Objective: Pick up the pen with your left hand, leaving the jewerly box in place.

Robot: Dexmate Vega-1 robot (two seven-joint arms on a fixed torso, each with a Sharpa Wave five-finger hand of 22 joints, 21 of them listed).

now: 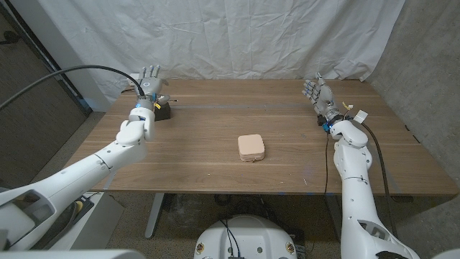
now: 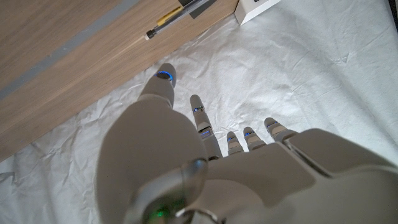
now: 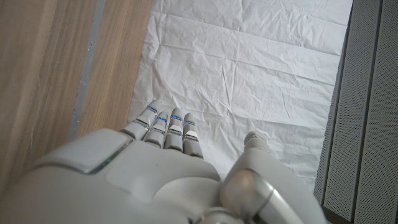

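A pale pink jewelry box (image 1: 251,147) sits closed near the middle of the wooden table (image 1: 215,122). The pen (image 2: 174,15), yellow and dark grey, lies on the wood near the far left edge; in the head view a small piece of the pen (image 1: 169,100) shows just right of my left hand. My left hand (image 1: 148,85) is raised at the far left of the table, fingers apart and holding nothing; the left wrist view shows its fingers (image 2: 198,115) short of the pen, over the white cloth. My right hand (image 1: 317,93) is at the far right, fingers apart and holding nothing.
A white cloth backdrop (image 1: 215,36) hangs right behind the table's far edge. A white box corner (image 2: 255,7) lies close to the pen. Grey panels (image 3: 370,93) stand off the table's right side.
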